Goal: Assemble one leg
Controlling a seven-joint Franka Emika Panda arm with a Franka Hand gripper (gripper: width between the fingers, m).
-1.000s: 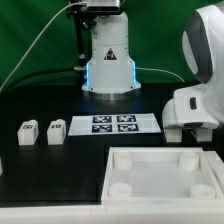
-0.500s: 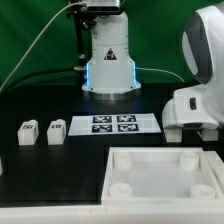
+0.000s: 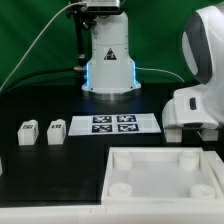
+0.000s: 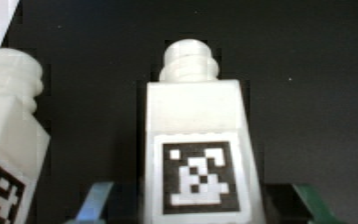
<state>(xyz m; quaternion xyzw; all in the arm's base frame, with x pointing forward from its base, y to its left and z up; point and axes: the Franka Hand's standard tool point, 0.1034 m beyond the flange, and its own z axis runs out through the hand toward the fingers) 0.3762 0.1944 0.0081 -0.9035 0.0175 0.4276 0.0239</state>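
Note:
In the wrist view a white leg (image 4: 201,120) with a black-and-white tag on its face and a ribbed peg at its far end lies on the black table between the fingers of my gripper (image 4: 206,206). The jaws are closed on the leg. Both fingers show beside it. A second leg (image 4: 12,110) lies close beside the first. In the exterior view two more legs (image 3: 27,132) (image 3: 56,131) lie at the left. The arm's white body (image 3: 195,105) hides the gripper there.
The marker board (image 3: 113,124) lies mid-table in front of the robot base (image 3: 108,60). A large white square tray-like piece with corner sockets (image 3: 165,175) fills the near right. A cable (image 3: 40,45) runs from the base to the left.

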